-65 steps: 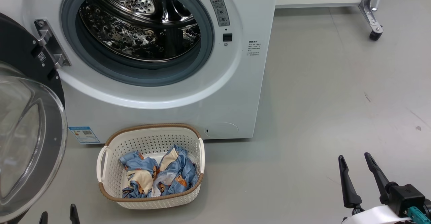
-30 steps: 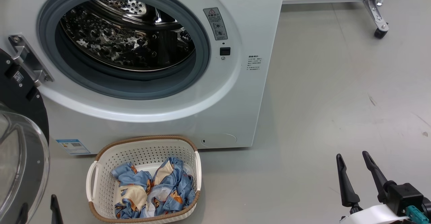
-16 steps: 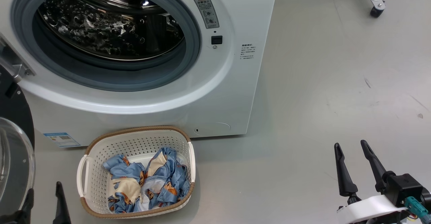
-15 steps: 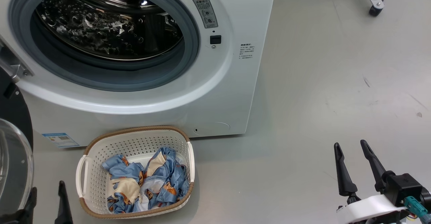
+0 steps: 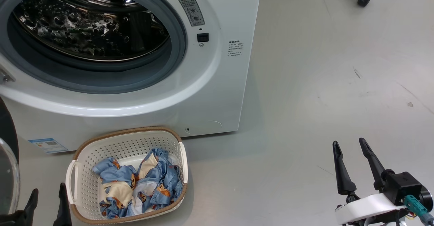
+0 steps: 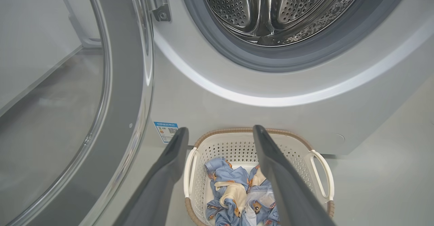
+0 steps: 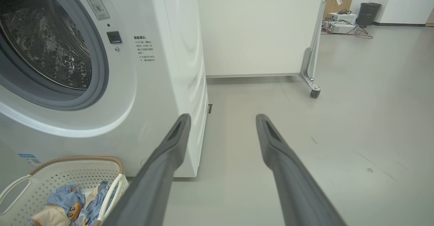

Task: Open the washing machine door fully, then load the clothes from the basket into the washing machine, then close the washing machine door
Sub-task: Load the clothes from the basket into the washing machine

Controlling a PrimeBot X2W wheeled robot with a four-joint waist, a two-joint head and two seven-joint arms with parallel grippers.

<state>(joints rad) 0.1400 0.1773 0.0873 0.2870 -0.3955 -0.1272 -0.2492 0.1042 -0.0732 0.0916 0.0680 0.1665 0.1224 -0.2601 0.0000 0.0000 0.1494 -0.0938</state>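
Left gripper [image 5: 48, 199] sits low at the near left, jaws spread wide, nothing between them, just beside the basket's left handle [image 5: 72, 185]. Right gripper [image 5: 349, 142] is well apart at the near right over the bare grey floor [image 5: 305, 100], jaws also released, holding nothing. The basket [image 5: 129, 147] stands upright on the floor, close in front of the washing machine [image 5: 203, 93], near its left lower corner. The clothes [image 5: 142, 182] lie in the basket, a crumpled blue heap with cream and orange-brown prints on the bottom, below the brown rim. The blue label sticker [image 5: 47, 145] is on the machine front, left of the basket. The washing machine door [image 6: 118, 93] is swung open to the left, glass bulge facing the robot. The grey gasket [image 5: 101, 80] rings the perforated steel drum [image 5: 84, 25]. Farther right, a white panel [image 7: 257, 25] on a caster [image 5: 362, 0].
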